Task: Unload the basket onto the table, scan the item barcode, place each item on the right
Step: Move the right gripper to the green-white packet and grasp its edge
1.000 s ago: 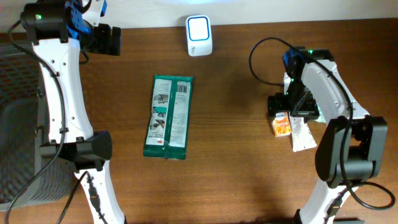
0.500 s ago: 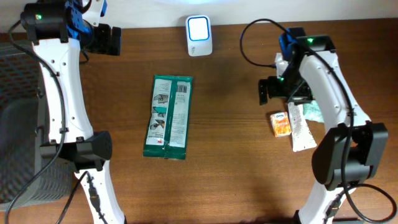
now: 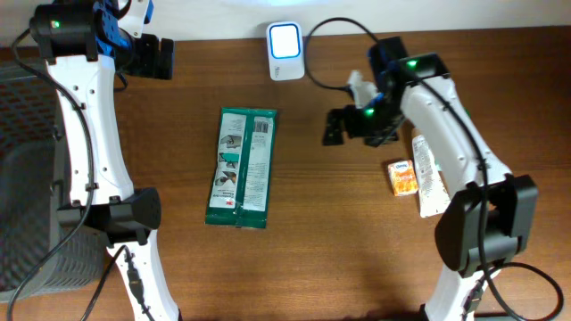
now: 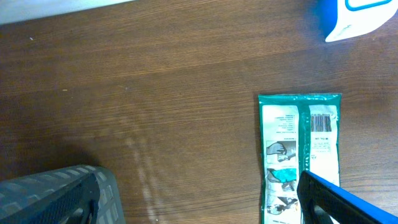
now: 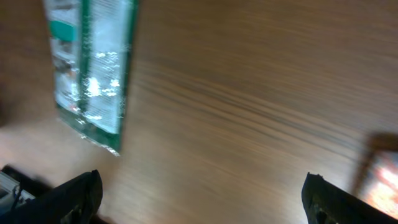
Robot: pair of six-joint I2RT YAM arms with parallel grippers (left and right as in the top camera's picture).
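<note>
1. the green packet (image 3: 242, 167) lies in the middle of the counter (image 3: 330, 241), long axis near-to-far, barcode up.
2. your right hand (image 3: 332, 131), wide open and empty, hangs to its right, nearer than your open, empty left hand (image 3: 163, 58).

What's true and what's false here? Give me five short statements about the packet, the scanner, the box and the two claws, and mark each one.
1. The green packet lies flat on the table with its barcode facing up. True.
2. The right claw is shut on the green packet. False: it is open and empty, off to the packet's right.
3. The white scanner stands near the table's far edge, beyond the packet. True.
4. The orange box sits on top of the green packet. False: it lies on the table, well apart from the packet.
5. The left claw is open and holds nothing. True.
</note>
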